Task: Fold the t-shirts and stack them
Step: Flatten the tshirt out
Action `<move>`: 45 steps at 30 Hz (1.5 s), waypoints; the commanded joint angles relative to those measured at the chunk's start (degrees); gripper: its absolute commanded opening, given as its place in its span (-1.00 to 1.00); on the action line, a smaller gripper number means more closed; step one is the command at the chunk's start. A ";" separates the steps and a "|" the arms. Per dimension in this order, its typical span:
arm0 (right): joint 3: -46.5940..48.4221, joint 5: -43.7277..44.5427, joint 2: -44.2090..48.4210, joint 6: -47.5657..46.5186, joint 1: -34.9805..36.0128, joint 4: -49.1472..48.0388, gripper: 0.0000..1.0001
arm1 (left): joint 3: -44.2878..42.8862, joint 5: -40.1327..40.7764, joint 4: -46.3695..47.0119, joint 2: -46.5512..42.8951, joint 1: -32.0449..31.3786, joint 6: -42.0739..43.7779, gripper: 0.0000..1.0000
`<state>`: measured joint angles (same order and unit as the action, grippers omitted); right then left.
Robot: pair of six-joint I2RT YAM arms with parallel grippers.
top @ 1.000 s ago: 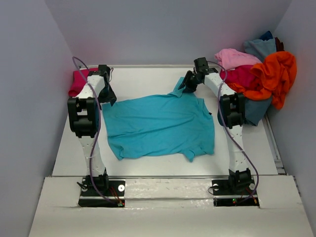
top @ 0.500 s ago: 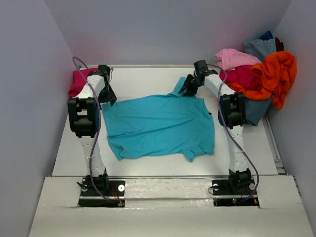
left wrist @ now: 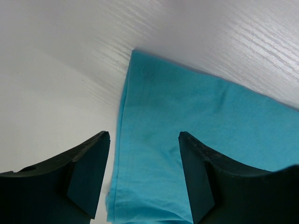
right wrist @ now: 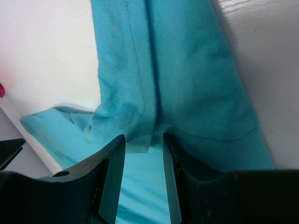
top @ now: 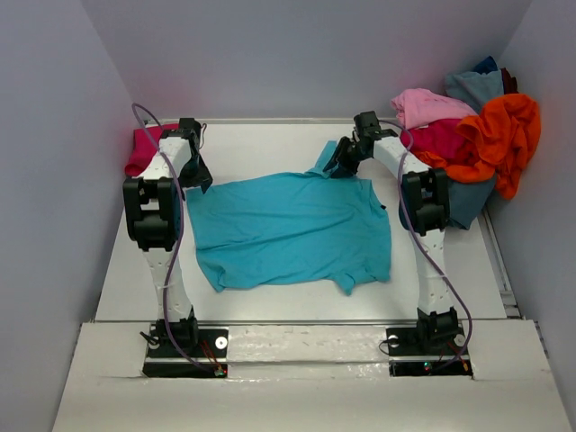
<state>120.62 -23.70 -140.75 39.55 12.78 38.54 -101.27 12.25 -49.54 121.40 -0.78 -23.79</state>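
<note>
- Turquoise t-shirt (top: 292,229) lies spread flat on the white table (top: 270,135), between the two arms. Its far corners sit under the grippers and the rest trails back toward the arm bases.
- Left gripper (left wrist: 143,135): fingers spread wide, nothing pinched. It hangs over the shirt's far left corner. In the wrist view the hemmed edge runs up through the gap, closer to one finger than the other. The corner point lies on bare table just ahead of the fingertips.
- Right gripper (right wrist: 143,137): fingers part-way apart, with a plain gap between them. It stands over the sleeve (right wrist: 187,70) at the shirt's far right corner. The corner of a fold in the sleeve sits right at the fingertip gap. I cannot tell whether the pads touch cloth.
- To the right of the right gripper, past its arm, a heap is bunched against the wall: orange shirt (top: 504,135), light pink shirt (top: 427,103), magenta shirt (top: 441,139), dusty blue shirt (top: 472,85).
- To the left of the left gripper, behind that arm, a crimson shirt (top: 144,148) lies folded in the far corner.
</note>
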 commanded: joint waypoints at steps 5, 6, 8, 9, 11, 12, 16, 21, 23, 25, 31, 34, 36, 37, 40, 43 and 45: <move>6.91 -4.94 -2.77 1.41 -0.12 -3.21 -0.13 | -0.50 0.93 -1.00 -2.75 -0.19 0.76 0.45; 7.09 -5.21 -3.04 1.58 -0.12 -3.30 -0.13 | -0.50 0.93 -1.00 -2.75 -0.19 0.68 0.45; 7.61 -5.65 -3.92 1.84 -0.12 -3.21 -0.13 | -0.59 0.93 -1.09 -2.75 -0.19 0.68 0.45; 7.79 -5.74 -4.01 1.85 -0.12 -3.13 -0.13 | -0.59 0.93 -1.17 -2.67 -0.19 0.68 0.45; 7.35 -5.92 -3.92 1.76 -0.12 -3.04 -0.14 | -0.85 0.93 -1.26 -2.58 -0.19 0.59 0.45; 6.48 -5.92 -3.75 1.76 -0.12 -3.30 -0.14 | -0.85 1.02 -1.26 -2.66 -0.19 0.59 0.45; 4.72 -5.56 -2.60 1.50 -0.12 -3.21 -0.14 | -1.12 0.93 -1.35 -2.31 -0.19 0.68 0.45; 2.96 -5.39 -1.55 1.41 -0.12 -2.95 -0.13 | -1.73 0.84 -1.53 -1.79 -0.19 0.59 0.45; 2.35 -5.21 -0.93 1.41 -0.12 -2.86 -0.14 | -1.82 0.84 -1.61 -1.79 -0.19 0.59 0.45; 1.64 -3.99 0.21 0.97 -0.12 -2.42 -0.14 | -1.73 0.93 -1.61 -1.96 -0.19 0.68 0.45; 2.86 -0.30 -0.05 -0.44 -0.12 -1.46 -0.14 | -1.21 0.76 -1.35 -2.05 -0.19 0.50 0.45; 4.54 2.87 -0.58 -0.61 -0.12 -2.59 -0.14 | -0.94 0.93 -1.35 -2.31 -0.19 0.59 0.45; 5.33 5.40 -0.93 -0.53 -0.12 -3.47 -0.14 | -0.42 1.02 -1.26 -3.01 -0.19 0.76 0.45; 5.94 6.03 -0.93 -0.53 -0.12 -3.56 -0.14 | -0.24 1.02 -1.18 -3.02 -0.19 0.76 0.45; 7.00 7.62 -0.85 -0.61 -0.12 -4.18 -0.14 | 0.55 1.11 -1.00 -3.63 -0.19 0.85 0.45; 7.87 7.27 -0.23 -0.61 -0.12 -4.18 -0.13 | 0.73 1.20 -0.91 -3.81 -0.19 0.85 0.45; 8.05 7.27 0.38 -0.97 -0.12 -4.35 -0.13 | 0.55 1.28 -0.91 -3.72 -0.19 0.76 0.45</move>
<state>125.58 -18.52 -143.31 39.83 12.78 35.77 -101.01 12.27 -49.54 121.40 -0.78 -23.42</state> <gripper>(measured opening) 0.432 0.723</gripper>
